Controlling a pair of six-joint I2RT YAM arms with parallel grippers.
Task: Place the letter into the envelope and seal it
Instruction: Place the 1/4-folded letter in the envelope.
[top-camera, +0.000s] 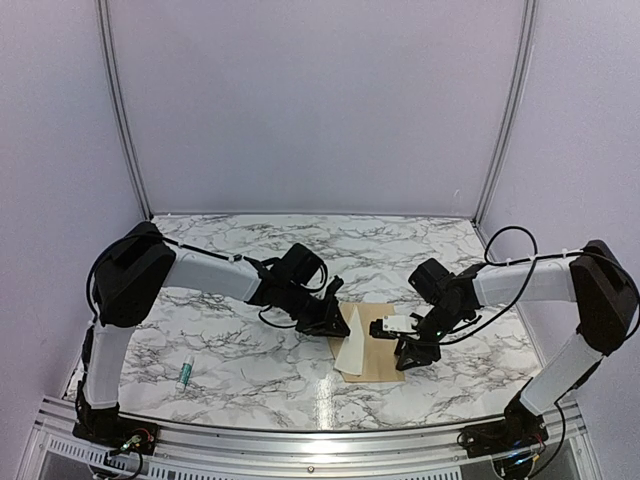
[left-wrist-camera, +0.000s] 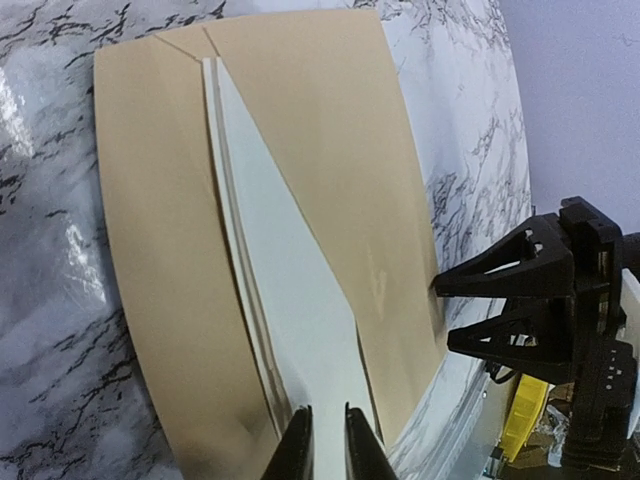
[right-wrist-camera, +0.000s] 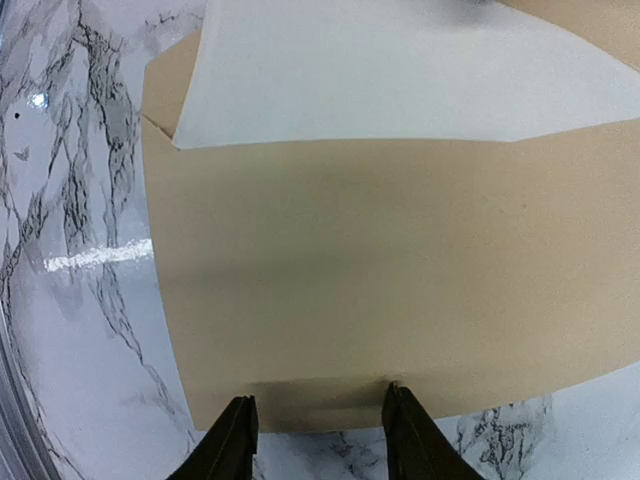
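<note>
The left wrist view shows left fingers (left-wrist-camera: 298, 450) slightly open at the letter (left-wrist-camera: 290, 300).

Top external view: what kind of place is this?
Probably a lab robot test cell rather than a home or office. It has plain panel walls set in aluminium frame posts and a marble-patterned tabletop. The left arm and right arm are mounted on a metal rail.

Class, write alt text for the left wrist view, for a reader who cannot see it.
The left end effector is slightly open at the near end of a cream letter that runs over a tan envelope on a marbled table. The black right end effector stands by the envelope's edge, at the picture's right.
</note>
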